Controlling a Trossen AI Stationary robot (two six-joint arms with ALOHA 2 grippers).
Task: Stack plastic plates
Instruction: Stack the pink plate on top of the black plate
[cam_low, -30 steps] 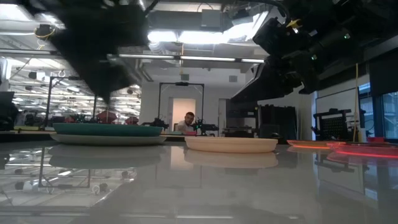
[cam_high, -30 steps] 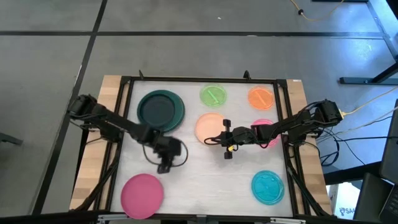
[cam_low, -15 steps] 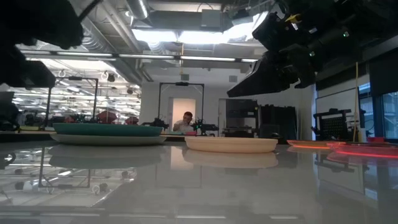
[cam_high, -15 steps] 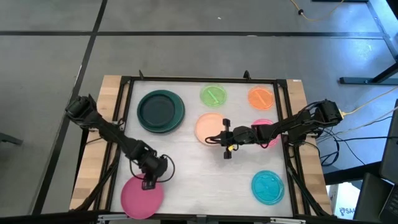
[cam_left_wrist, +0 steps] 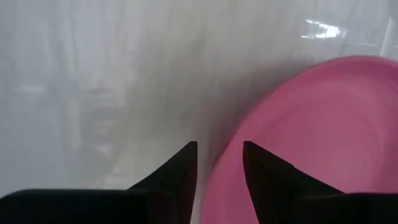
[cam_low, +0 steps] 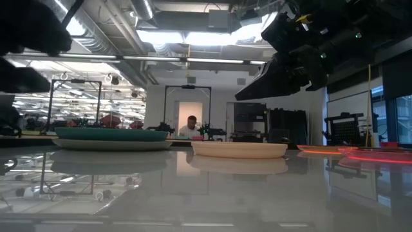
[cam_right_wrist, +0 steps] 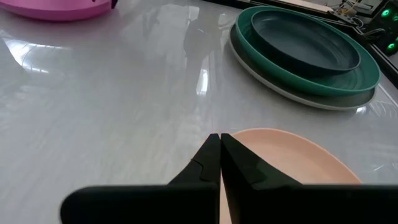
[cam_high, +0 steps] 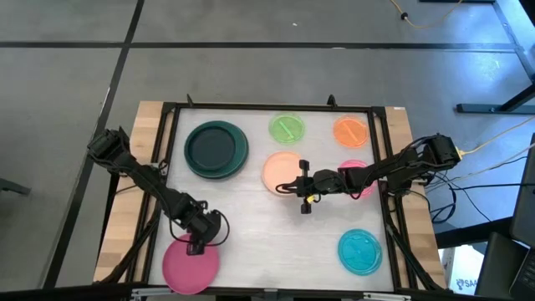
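Observation:
A pink plate point(cam_high: 188, 266) lies flat at the table's near left. My left gripper point(cam_high: 197, 246) is low over its far rim, open by a narrow gap point(cam_left_wrist: 219, 147). A peach plate point(cam_high: 279, 167) sits at the table's middle. My right gripper point(cam_high: 281, 188) hangs shut point(cam_right_wrist: 219, 138) above its near edge, clear of it in the low view point(cam_low: 238, 149). A dark teal plate point(cam_high: 216, 148) with a darker one inside rests on a grey plate at the far left. Green point(cam_high: 287, 128), orange point(cam_high: 351, 130), magenta point(cam_high: 358, 177) and cyan point(cam_high: 360, 251) plates lie apart. My left gripper comes from above, one finger point(cam_left_wrist: 184, 167) outside the pink plate's far rim point(cam_left_wrist: 227, 169) and the other point(cam_left_wrist: 261, 177) over the plate's inside. The plate lies flat on the table. Whether either finger touches the rim, I cannot tell.
A dark frame point(cam_high: 171, 117) runs round the white table top. My right arm point(cam_high: 393, 167) crosses above the magenta plate. Bare table surface point(cam_high: 276, 242) lies between the pink and cyan plates. A person shows far off in the room point(cam_low: 191, 125).
My left gripper has swung from the table's middle, near the teal stack, toward the near left edge and come down over the pink plate's far rim. My right arm and all the plates have stayed put.

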